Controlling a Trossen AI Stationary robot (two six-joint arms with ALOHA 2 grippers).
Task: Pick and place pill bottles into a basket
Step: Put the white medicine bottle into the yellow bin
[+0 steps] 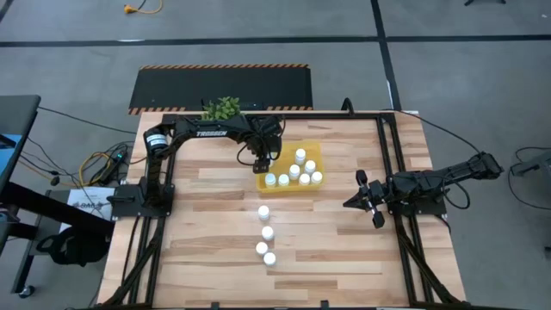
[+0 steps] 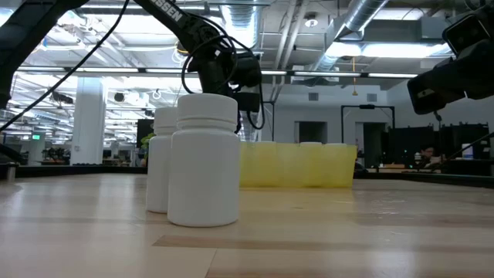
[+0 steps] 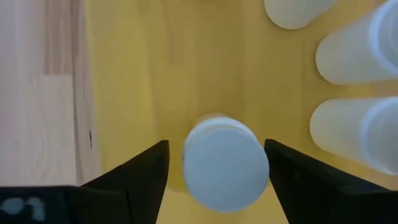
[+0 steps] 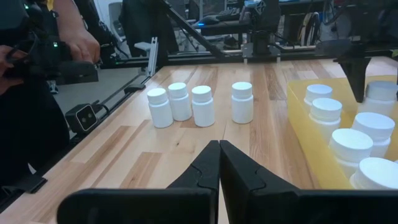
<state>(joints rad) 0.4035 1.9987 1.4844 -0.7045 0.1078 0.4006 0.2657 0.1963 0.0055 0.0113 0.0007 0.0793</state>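
Note:
The yellow tray (image 1: 284, 153) lies at the table's far middle and holds several white pill bottles (image 1: 300, 169). My left gripper (image 1: 262, 164) hangs over the tray's left end, pointing down and open. In the left wrist view its fingers (image 3: 149, 177) stand on either side of one bottle's cap (image 3: 225, 165), with a gap only on the left. This bottle stands on the tray floor (image 3: 186, 68). Several more bottles (image 1: 266, 234) stand upright in a row on the table near the tray. My right gripper (image 4: 219, 155) is shut and empty at the table's right side (image 1: 355, 202).
A small green plant (image 1: 222, 108) stands at the table's far edge, beside the left arm. A person (image 4: 59, 43) holding a device shows beyond the table's near side. Bare wood (image 1: 344, 250) lies between the bottle row and my right arm.

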